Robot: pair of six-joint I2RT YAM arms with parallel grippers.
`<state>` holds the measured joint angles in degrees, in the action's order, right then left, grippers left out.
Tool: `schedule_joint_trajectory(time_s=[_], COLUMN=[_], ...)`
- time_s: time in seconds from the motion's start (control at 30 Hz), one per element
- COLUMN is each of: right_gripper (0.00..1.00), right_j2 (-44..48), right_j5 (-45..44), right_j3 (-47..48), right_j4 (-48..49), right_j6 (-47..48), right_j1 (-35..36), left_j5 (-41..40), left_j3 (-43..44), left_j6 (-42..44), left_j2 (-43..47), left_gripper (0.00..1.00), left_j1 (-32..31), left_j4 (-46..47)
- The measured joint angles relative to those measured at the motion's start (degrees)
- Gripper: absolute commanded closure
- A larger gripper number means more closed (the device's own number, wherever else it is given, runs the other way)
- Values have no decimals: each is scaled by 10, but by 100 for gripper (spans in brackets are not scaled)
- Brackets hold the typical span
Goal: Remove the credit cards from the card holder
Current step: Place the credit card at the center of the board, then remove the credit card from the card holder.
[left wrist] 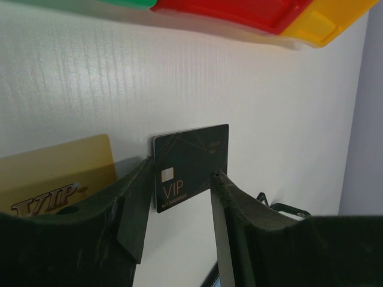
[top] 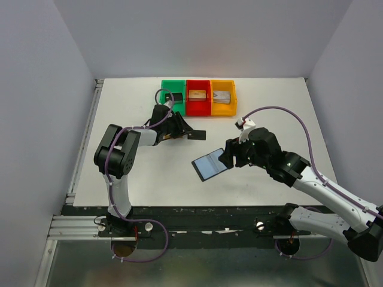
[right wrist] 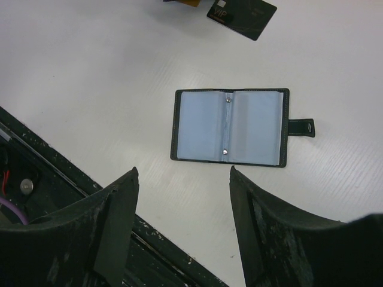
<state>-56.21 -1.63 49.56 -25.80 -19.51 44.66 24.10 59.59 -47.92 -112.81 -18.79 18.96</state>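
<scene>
The small black bifold card holder (right wrist: 227,128) is lying spread open near the middle of the white tabletop (top: 149,179), toward its near edge, pale blue sleeves facing up and its strap pointing sideways. No card appears to be sitting inside those sleeves.

A thin black card printed VIP (left wrist: 191,167) is lying flat between the holder and the row of green, red and yellow plastic bins (top: 198,112) at the far edge. A flat gold card (left wrist: 57,173) is resting just beside it, toward the left edge.

The left gripper (left wrist: 182,179) is flanking the black card with its fingers apart, apparently not pinching it. The right gripper (right wrist: 182,170) is hovering over the holder, spread wide and carrying nothing.

The step in hand looks like setting down the black card. The next move likely calls for steadying the holder and pinching another card's edge.
</scene>
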Motion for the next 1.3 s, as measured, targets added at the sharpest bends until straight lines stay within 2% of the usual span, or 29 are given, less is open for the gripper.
schedule_joint_trajectory(time_s=[0.27, 0.3, 0.47, 0.57, 0.77, 0.83, 0.87, 0.9, 1.03, 1.3], right_gripper=[30, 30, 30, 30, 32, 34, 34, 35, 36, 39], right_j2=[-1, -2, -20, -48, -119, -147, -164, -179, -232, -305], right_j5=[-2, -4, -36, -56, -65, -65, -64, -63, -52, -29], right_j3=[0, 0, 0, 0, 0, 0, 0, 0, 0, 17], right_j4=[-2, -3, -9, -11, -13, -10, -8, -7, 3, 23], right_j6=[0, 0, -10, -25, -45, -45, -45, -45, -45, -44], right_j1=[0, 0, -2, -22, -106, -127, -135, -141, -153, -166], left_j5=[-28, -30, -48, -67, -137, -164, -182, -191, -251, -310], left_j3=[9, 9, 9, -4, -55, -61, -62, -62, -85, -184], left_j6=[36, 39, 51, 52, 59, 65, 67, 69, 62, -5], left_j2=[17, 20, 56, 108, 274, 312, 332, 340, 381, 483], left_gripper=[37, 31, 29, 29, 24, 19, 12, 1, 1, 1], left_j1=[0, 0, 0, 0, -28, -56, -82, -98, -168, -164], left_j4=[-46, -49, -67, -73, -106, -132, -151, -161, -233, -300])
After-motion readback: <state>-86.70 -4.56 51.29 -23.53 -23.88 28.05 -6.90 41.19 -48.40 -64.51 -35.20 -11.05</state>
